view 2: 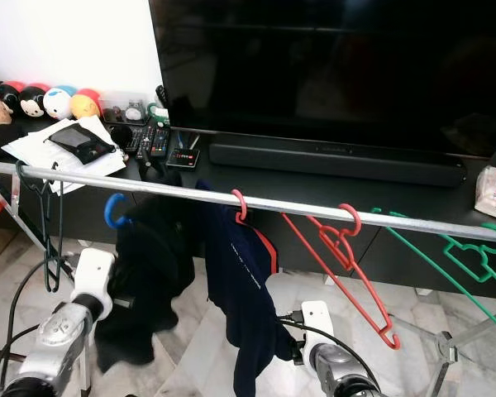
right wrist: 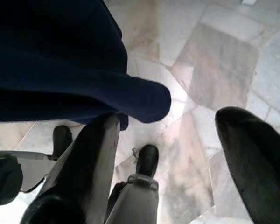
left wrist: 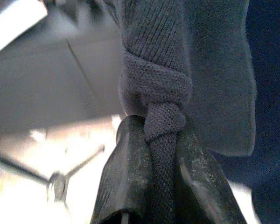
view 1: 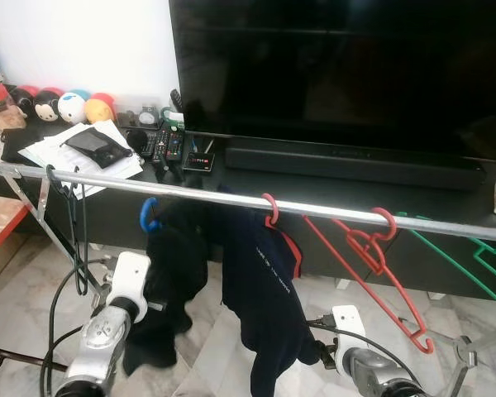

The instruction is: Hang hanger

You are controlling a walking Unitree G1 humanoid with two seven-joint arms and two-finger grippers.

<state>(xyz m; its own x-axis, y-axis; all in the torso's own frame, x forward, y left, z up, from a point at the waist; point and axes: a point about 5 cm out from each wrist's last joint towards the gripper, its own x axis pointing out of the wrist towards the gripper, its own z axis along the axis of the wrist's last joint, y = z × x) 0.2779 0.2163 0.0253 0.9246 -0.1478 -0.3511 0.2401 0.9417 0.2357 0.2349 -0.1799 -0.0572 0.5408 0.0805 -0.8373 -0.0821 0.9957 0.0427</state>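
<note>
A: While the rail [view 1: 231,198] is crossed from 9 o'clock to 3 o'clock in the head views, where is the hanger to be found?

B: A blue hanger [view 1: 148,215] is seen at about 9 o'clock of the frame's middle, its hook hung just below the rail and seemingly not yet seated over it. A black garment [view 1: 169,281] is carried on it.

A: How is it supported?

B: A knitted fold of the black garment is pinched between the fingers of the left gripper [left wrist: 161,177], closed tight on cloth. The grip is judged to be kept so the garment and hanger can be lifted together.

A: And the right gripper [right wrist: 172,154]?

B: It is held spread wide, nothing between its fingers, under the hem of the navy garment [view 1: 269,306] at 6 o'clock. No contact can be confirmed.

A: Count noted?

B: Five hangers are counted: one black [view 1: 66,215] at 9 o'clock, one blue, one red under the navy garment [view 1: 270,211], one bare red hanger [view 1: 372,256] at 4 o'clock, one green hanger [view 2: 471,256] at 3 o'clock. Two garments are hung. Two remotes [view 1: 167,145] at least are made out on the TV stand [view 1: 314,186]; the exact number cannot be told.
</note>
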